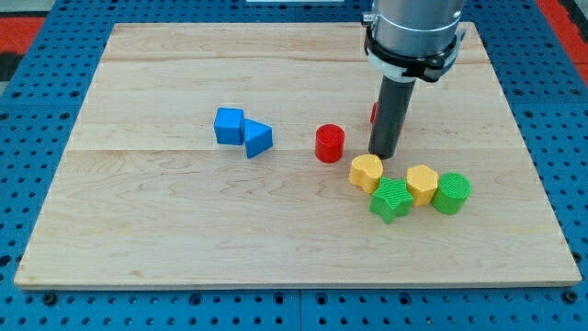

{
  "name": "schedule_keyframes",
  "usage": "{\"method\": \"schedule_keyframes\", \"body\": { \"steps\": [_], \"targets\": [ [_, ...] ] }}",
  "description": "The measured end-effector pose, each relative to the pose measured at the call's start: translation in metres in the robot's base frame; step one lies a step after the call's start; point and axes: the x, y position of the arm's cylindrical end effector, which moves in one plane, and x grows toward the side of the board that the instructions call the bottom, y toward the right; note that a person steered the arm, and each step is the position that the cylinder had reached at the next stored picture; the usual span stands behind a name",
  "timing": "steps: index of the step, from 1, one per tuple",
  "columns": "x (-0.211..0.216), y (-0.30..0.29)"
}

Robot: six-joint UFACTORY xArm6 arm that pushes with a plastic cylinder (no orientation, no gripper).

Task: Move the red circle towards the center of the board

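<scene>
The red circle (329,143) stands on the wooden board (184,221) a little right of its middle. My tip (383,154) is down on the board just to the circle's right, a small gap apart, and right behind a yellow block (366,171). A second red block (374,113) is mostly hidden behind the rod.
A blue cube (229,125) touches a blue triangle (258,138) at the view's left of centre. A green star (391,199), another yellow block (422,183) and a green round block (451,193) cluster at the lower right. The board lies on a blue pegboard.
</scene>
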Motion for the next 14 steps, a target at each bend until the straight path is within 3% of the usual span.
{"method": "schedule_keyframes", "body": {
  "steps": [2, 4, 6, 9, 11, 14],
  "targets": [
    [-0.007, -0.063],
    [0.043, -0.114],
    [0.030, -0.251],
    [-0.041, -0.248],
    [-0.040, -0.175],
    [-0.016, -0.145]
  ]
}}
